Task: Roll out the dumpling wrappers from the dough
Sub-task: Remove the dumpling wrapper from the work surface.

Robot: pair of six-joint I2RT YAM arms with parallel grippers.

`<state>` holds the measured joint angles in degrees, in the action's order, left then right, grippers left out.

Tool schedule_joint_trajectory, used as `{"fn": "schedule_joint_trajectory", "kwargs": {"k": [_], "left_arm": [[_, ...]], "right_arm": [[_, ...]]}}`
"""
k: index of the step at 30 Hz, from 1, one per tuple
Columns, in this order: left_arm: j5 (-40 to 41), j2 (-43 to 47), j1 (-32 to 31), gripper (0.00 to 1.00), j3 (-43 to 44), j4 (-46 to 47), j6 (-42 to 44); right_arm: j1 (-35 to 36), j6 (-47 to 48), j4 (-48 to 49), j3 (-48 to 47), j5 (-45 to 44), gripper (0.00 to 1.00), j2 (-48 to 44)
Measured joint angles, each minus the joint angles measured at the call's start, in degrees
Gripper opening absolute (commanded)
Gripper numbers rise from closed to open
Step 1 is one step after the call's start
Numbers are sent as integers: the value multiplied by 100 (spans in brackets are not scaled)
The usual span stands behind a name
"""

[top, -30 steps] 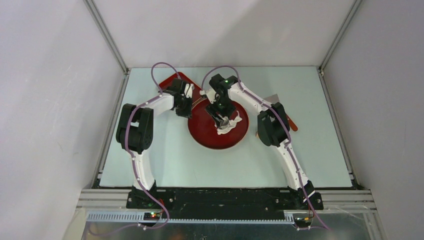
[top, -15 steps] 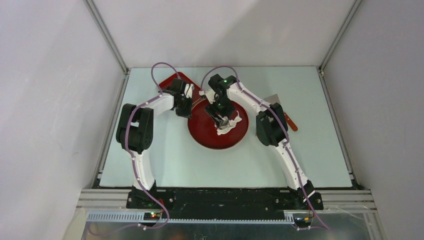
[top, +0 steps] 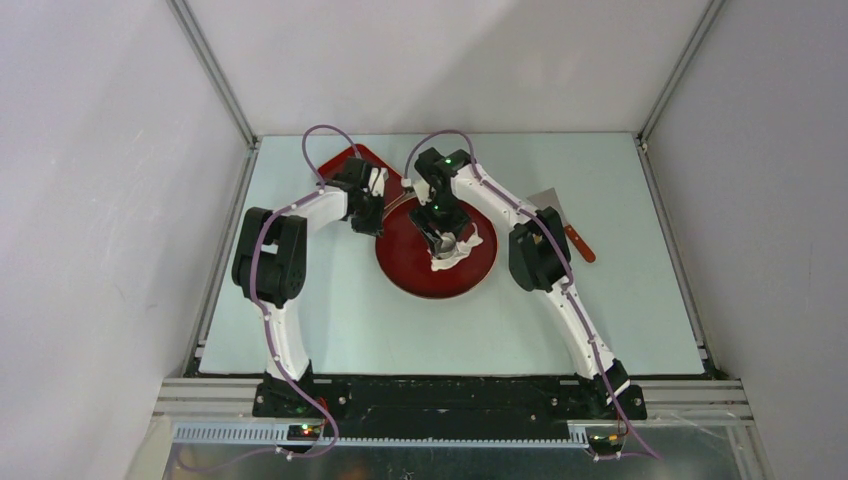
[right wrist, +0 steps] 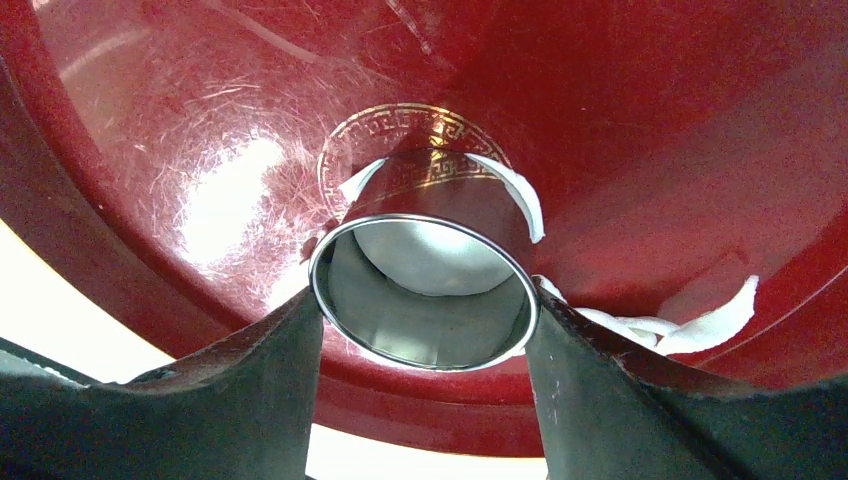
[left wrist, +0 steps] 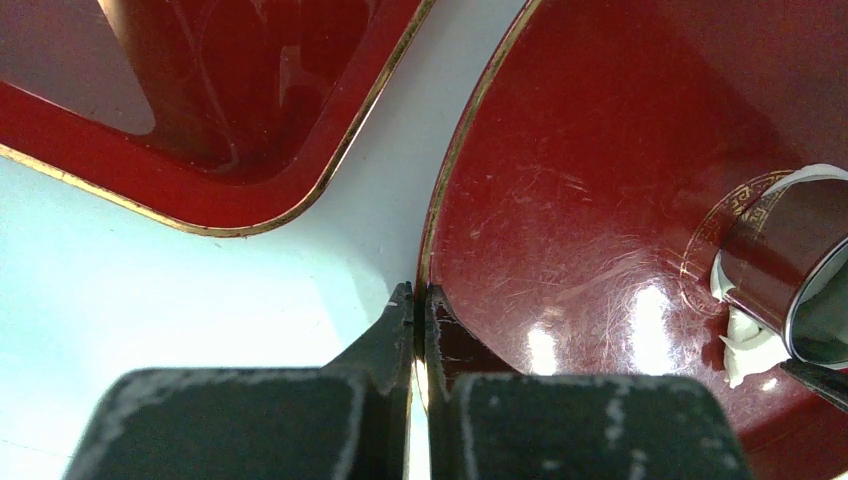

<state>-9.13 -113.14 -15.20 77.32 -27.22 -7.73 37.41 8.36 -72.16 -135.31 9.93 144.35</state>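
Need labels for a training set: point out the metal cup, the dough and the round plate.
metal cup (right wrist: 420, 335), right wrist view, inner wall.
dough (right wrist: 715, 318), right wrist view, strip right of cup.
round plate (top: 415, 280), top view, bare near rim.

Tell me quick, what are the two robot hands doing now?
Left gripper: shut, pinching the red plate by its rim.
Right gripper: shut on the metal cup.
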Motion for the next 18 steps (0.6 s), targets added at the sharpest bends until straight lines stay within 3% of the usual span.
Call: {"fn": "schedule_joint_trajectory", "kwargs": {"k": [18], "left_arm": [[-4, 0, 0, 0, -7, 9, 0]], "right_arm": [[184, -57, 66, -422, -133, 20, 221]]}}
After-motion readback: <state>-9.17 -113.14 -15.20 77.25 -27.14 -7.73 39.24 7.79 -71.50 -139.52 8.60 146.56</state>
